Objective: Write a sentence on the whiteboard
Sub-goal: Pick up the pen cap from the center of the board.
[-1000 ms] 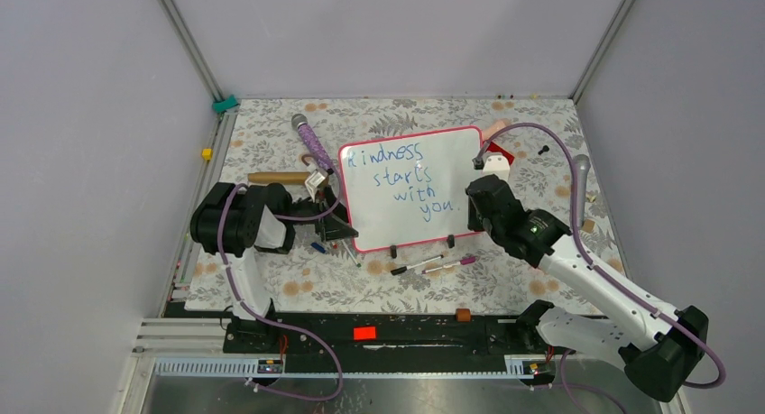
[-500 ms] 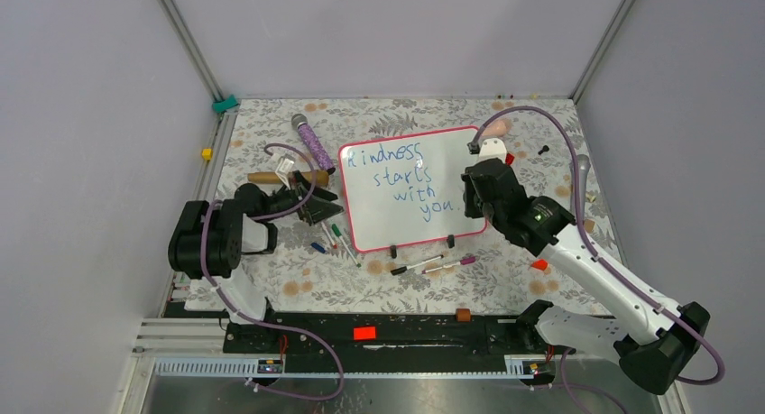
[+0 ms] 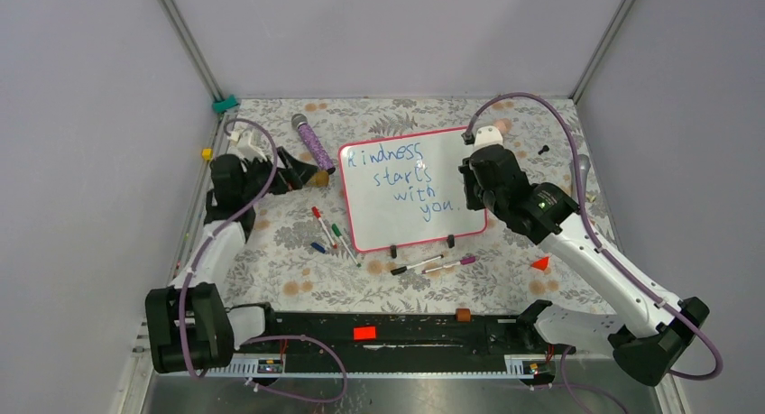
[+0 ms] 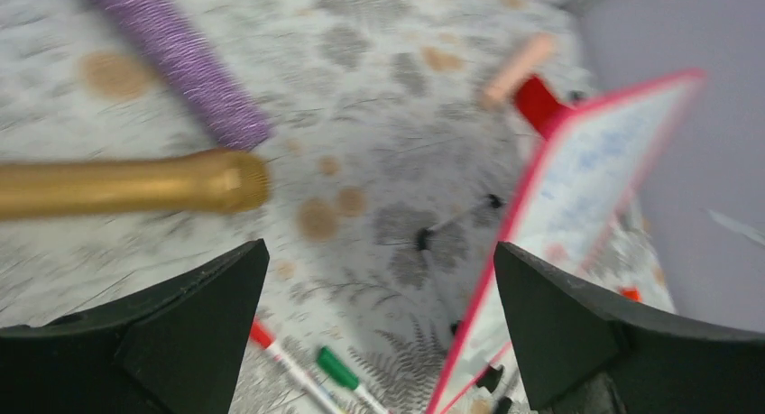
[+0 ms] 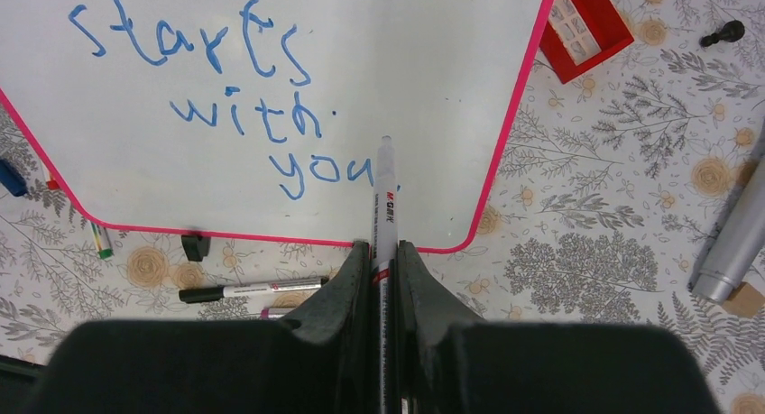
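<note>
The whiteboard stands at a slant on the floral mat, white with a pink-red rim and two black clip feet on its near edge. It reads "Kindness starts with you." in blue. My right gripper is over the board's right side, shut on a white marker. The marker's tip is held off the board, near "you". My left gripper is open and empty, left of the board. In the left wrist view the gripper is above the mat, with the board's rim to its right.
A purple cylinder and a gold stick lie left of the board. Loose markers lie by its lower left corner, and two more lie in front. A red block, a grey cylinder and a red wedge lie to the right.
My left arm has swung away from the board's left edge towards the purple cylinder. My right gripper has shifted slightly towards the far side with the marker.
</note>
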`<state>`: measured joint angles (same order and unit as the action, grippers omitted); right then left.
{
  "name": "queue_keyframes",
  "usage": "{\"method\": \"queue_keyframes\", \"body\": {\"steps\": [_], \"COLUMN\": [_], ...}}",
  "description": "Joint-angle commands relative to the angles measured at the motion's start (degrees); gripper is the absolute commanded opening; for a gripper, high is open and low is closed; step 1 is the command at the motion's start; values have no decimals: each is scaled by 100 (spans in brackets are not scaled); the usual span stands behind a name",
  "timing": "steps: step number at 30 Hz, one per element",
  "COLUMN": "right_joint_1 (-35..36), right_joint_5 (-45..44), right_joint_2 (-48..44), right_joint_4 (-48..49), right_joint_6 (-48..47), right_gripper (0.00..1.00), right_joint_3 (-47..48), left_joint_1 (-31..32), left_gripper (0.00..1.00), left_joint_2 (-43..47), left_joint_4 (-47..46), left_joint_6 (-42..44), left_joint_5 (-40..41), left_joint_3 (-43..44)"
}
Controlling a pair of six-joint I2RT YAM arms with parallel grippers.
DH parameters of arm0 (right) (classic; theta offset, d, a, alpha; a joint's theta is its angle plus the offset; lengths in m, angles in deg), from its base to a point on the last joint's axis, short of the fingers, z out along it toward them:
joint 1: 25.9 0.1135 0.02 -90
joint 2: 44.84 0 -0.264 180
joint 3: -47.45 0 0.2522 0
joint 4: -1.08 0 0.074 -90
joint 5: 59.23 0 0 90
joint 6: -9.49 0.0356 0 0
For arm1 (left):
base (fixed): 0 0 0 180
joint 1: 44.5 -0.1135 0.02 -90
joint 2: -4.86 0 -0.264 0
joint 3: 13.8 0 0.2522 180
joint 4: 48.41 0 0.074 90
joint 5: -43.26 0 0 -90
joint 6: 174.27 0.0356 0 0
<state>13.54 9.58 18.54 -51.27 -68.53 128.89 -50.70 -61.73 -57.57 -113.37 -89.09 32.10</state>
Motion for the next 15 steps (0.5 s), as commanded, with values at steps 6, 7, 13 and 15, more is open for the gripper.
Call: {"method": "queue_keyframes", "body": {"steps": [6,7,13,15], "right_joint_1": [-63,-59,-66,-59], "right_joint_5": [468,489,406,422], "right_joint_2": [360,384,306,272], "right_joint_4": [-360,-363,-361,-368], "right_joint_6": [-108,-101,-91,-66], "right_gripper": [0,0,0,0], "right_joint_3": [702,725,708,679], "left_joint_1": [120,150,412,403], "left_gripper": [99,99,99,99], "left_joint_2": [-1620,-1626,-910,-996], "left_joint_4": [7228,7344,7247,7323], "left_joint_6": [1231,1203,1169,1177], "left_joint_5": [4819,4971,5352,5220], "left_joint_3": [2459,2517,2252,2297]}}
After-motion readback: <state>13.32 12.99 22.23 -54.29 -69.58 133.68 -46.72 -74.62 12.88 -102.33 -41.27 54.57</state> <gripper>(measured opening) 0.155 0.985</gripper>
